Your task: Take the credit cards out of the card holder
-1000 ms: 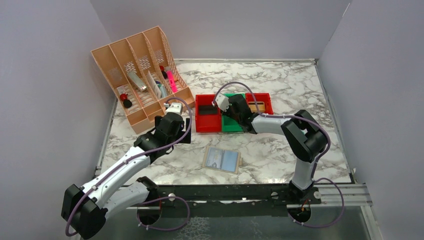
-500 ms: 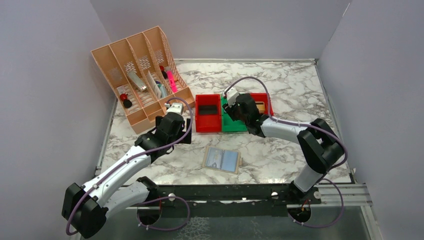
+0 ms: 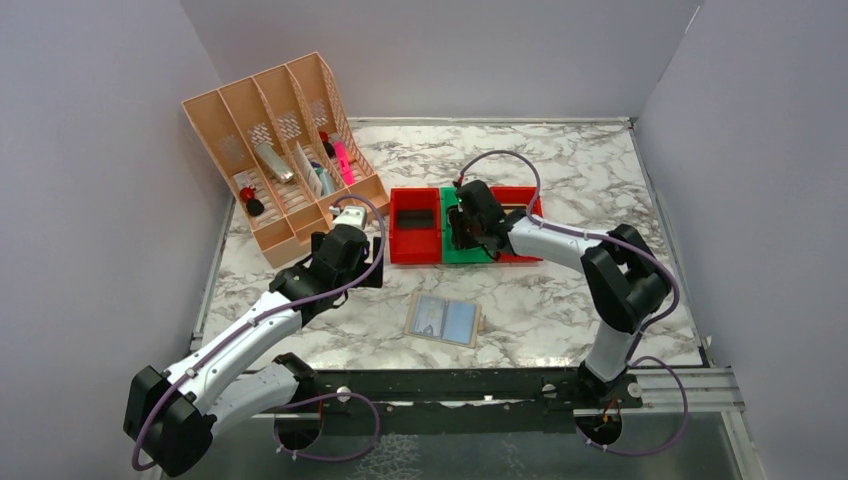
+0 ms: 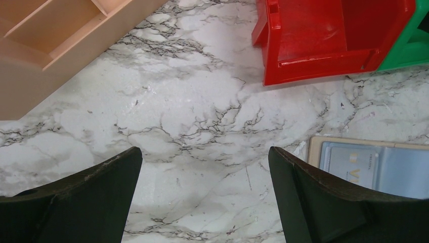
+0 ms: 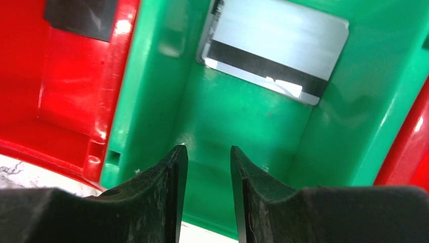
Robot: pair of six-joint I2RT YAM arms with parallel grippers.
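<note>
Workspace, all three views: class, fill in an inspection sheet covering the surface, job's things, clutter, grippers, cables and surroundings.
Surface: white marble-patterned table.
Job's things: card holder lies open on the table, apart from both grippers; silver card with a black stripe lies in the green bin.
Clutter: left red bin holds a dark flat item; peach file organizer holds small items.
Grippers: left gripper wide open above bare marble; right gripper narrowly open over the green bin, holding nothing.
Cables: purple cable loops along each arm; no snag seen.
Surroundings: grey walls on three sides.
</note>
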